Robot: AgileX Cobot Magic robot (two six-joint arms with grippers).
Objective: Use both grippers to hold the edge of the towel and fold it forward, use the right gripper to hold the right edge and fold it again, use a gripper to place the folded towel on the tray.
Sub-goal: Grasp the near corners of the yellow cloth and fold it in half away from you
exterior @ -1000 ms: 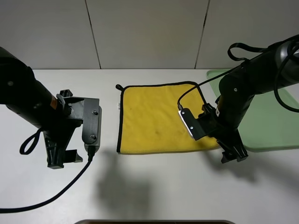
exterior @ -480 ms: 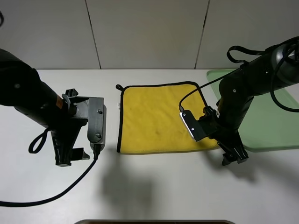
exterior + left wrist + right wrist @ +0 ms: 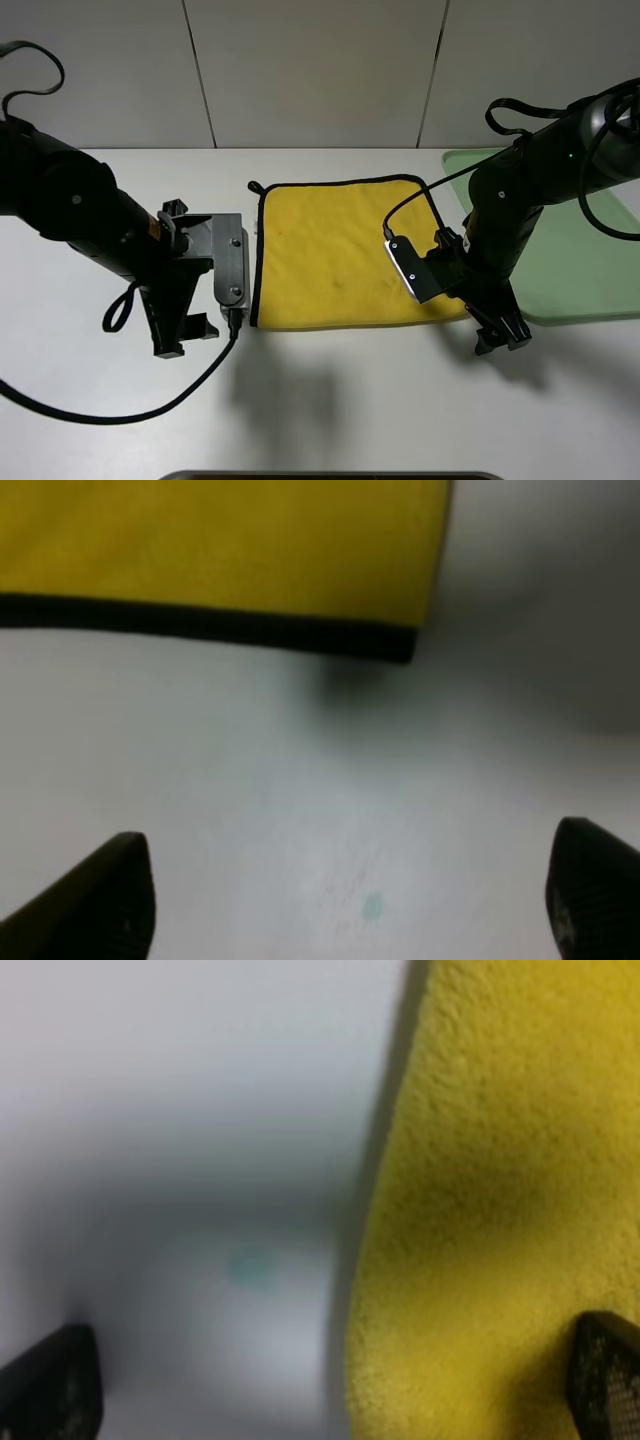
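The yellow towel (image 3: 340, 255) lies flat and unfolded on the white table, its black loop at the far left corner. My left gripper (image 3: 186, 336) hovers just left of the towel's near left corner, pointing down, jaws open and empty. In the left wrist view that towel corner (image 3: 300, 560) lies ahead of the left gripper (image 3: 345, 920), apart from the fingertips (image 3: 100, 905). My right gripper (image 3: 503, 336) stands open at the near right corner. In the right wrist view the towel's edge (image 3: 500, 1160) runs between the right gripper's (image 3: 330, 1390) spread fingertips (image 3: 605, 1375). The pale green tray (image 3: 590, 265) sits at the right.
The right arm's elbow and cable hang over the tray's left rim (image 3: 462, 160). A black cable (image 3: 110, 410) trails from the left arm across the near table. A dark edge (image 3: 330, 476) shows at the table's front.
My left arm has swung rightward, bringing its gripper close to the towel's near left corner. The right arm and the towel have stayed almost still.
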